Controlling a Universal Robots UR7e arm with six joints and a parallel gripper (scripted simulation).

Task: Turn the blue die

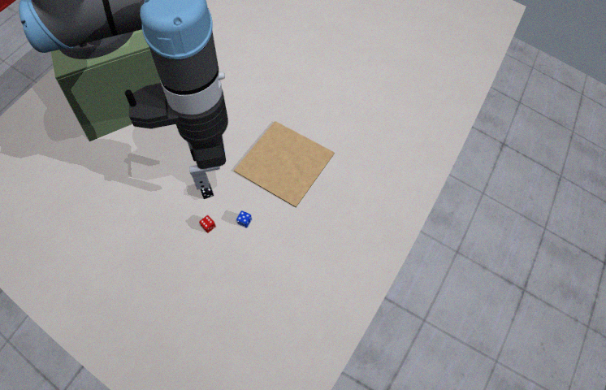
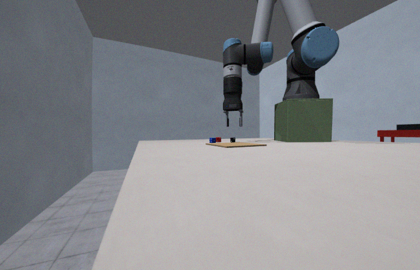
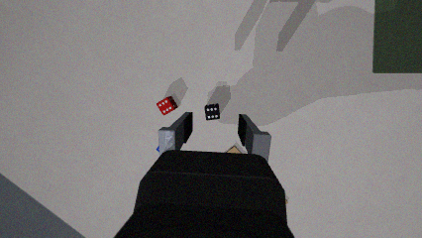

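Top view, left to right, bearings as on a clock face centred on the blue die (image 1: 244, 218) (image 2: 211, 140) (image 3: 158, 149): at ten to eleven o'clock, far off, a green pedestal (image 1: 108, 98) (image 2: 309, 120) (image 3: 398, 37) beneath the arm. At ten o'clock, one black die (image 1: 206, 192) (image 2: 232, 139) (image 3: 212, 111), flat on the desk (image 1: 175, 299) (image 2: 239, 200) (image 3: 74, 64), six pips uppermost. Near eleven o'clock, raised above the black die, one end effector (image 1: 208, 181) (image 2: 234, 126) (image 3: 215, 122), fingers spread wide, released, with nothing between. At nine o'clock, one red die (image 1: 207, 223) (image 2: 218, 139) (image 3: 166, 105), flat, six pips uppermost. At the centre, the blue die, flat on the desk, off the mat (image 1: 283, 164) (image 2: 236, 144) (image 3: 234, 149); white pips, upper count too fine to state surely. At one o'clock, the tan square mat, flat, apart from all three dice.

Exterior view, left to right: blue die and red die close together, then black die below the downward-pointing fingers; mat in the foreground; pedestal at three o'clock from the end effector, lower; farther right, one red bench (image 2: 413, 133) bearing a dark box (image 2: 415, 127).

Wrist view, left to right: blue die mostly hidden behind a finger; red die at ten o'clock from the end effector; black die at twelve; only small parts of the mat visible.
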